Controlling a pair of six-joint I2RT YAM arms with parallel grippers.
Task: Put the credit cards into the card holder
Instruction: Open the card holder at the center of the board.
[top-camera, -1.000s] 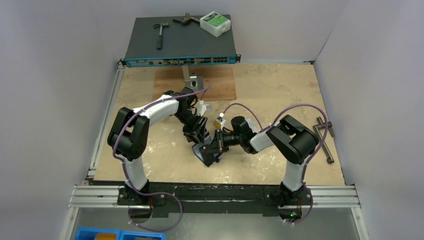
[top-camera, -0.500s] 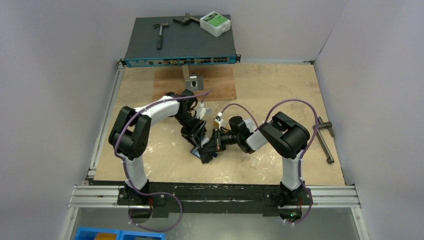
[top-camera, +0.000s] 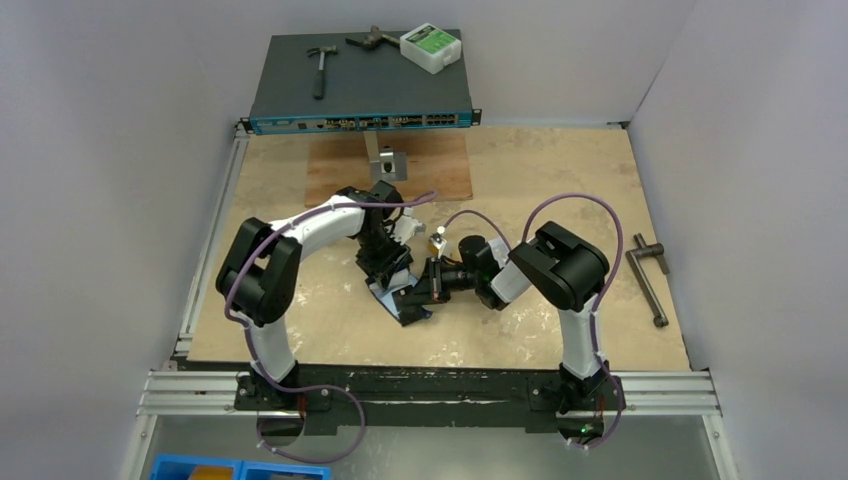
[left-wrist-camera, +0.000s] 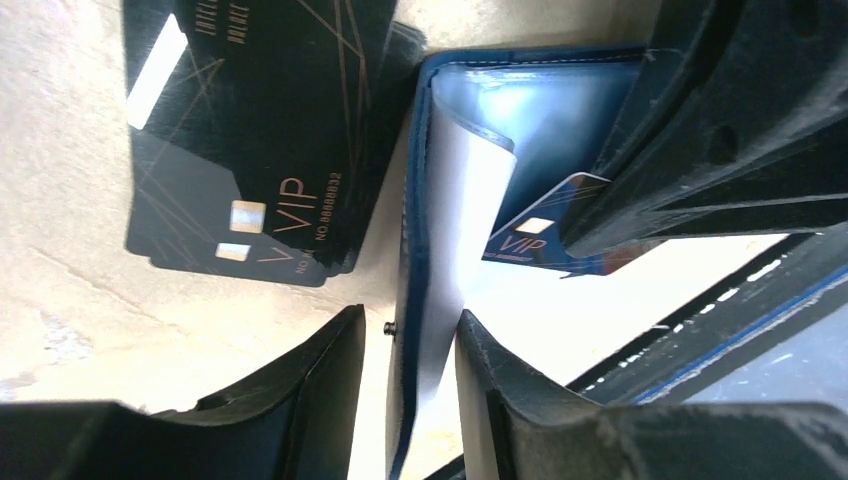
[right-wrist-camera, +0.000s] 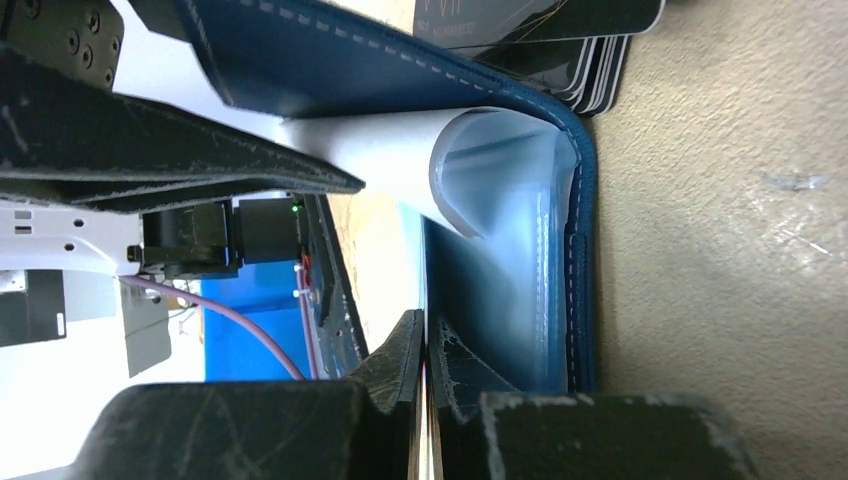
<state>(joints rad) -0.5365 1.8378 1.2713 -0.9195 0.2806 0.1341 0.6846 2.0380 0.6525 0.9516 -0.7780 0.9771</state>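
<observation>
Near edge, below the rail: a blue bin (top-camera: 165, 462) with something yellow-orange inside. I cannot tell what it is.

Mid-surface (top-camera: 540, 330): both arms meet over the card holder (right-wrist-camera: 585, 250). It lies open, one navy cover flat and the other raised.

- Left tool (left-wrist-camera: 410, 318): the fingers stand part way apart astride the raised cover. One finger is against the pale inner sleeve and a sliver of light shows on the other side. I cannot tell whether it truly pinches.
- Right tool (right-wrist-camera: 424, 325): the fingers are together, clamped on a dark VIP card (left-wrist-camera: 530, 238). The card's corner reaches over the light blue lining. I judge it is at the pocket mouth, not seated.
- Holder contents: clear sleeves, with the VIP card part way into one. I see no other card lodged in them.

Just beside the holder, a fanned stack of black cards (left-wrist-camera: 250, 130) lies on the surface, several deep.

Progress, my judgement: early. The first insertion is under way and the whole stack is left to do.

Far end:
- a brown board (top-camera: 440, 165)
- a network switch (top-camera: 360, 95) carrying a hammer (top-camera: 320, 68) and a white box (top-camera: 430, 47)
</observation>
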